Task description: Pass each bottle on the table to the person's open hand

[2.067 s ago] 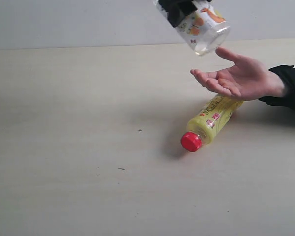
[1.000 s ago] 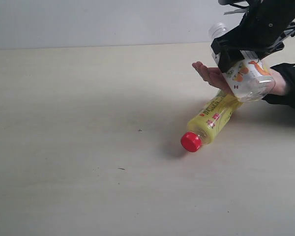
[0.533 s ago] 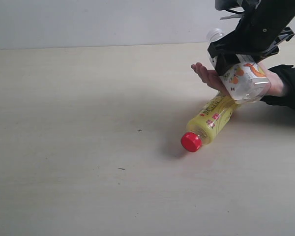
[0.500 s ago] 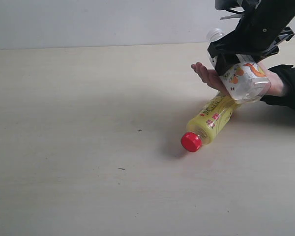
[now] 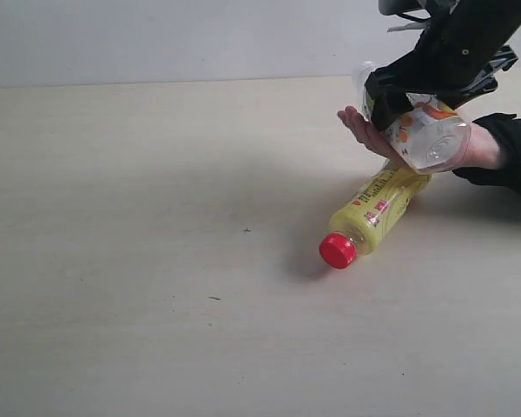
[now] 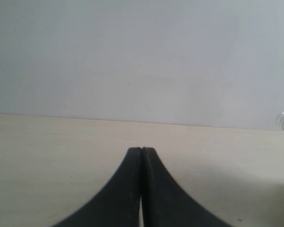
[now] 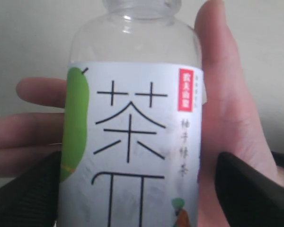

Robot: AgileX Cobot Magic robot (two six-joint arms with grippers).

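1. The right pincer (image 7: 135,189) is standing spread about the white bottle (image 7: 132,123). One pad is sitting clear of the label with skin showing in the gap, and the other is lying at the label's edge, where contact cannot be told
2. The white bottle is lying in the hand (image 5: 365,130), with palm and fingers cupping it from behind. This handover is looking all but complete, with only the pincer's withdrawal remaining
3. The yellow bottle (image 5: 373,213) is lying on its side on the table (image 5: 156,217), just beneath the hand, its red cap pointing away from it; it is waiting to be handed over
4. The left pincer (image 6: 141,161) is hanging pressed together, holding nothing, away from both bottles
5. No other bottle is showing, so their standing cannot be told
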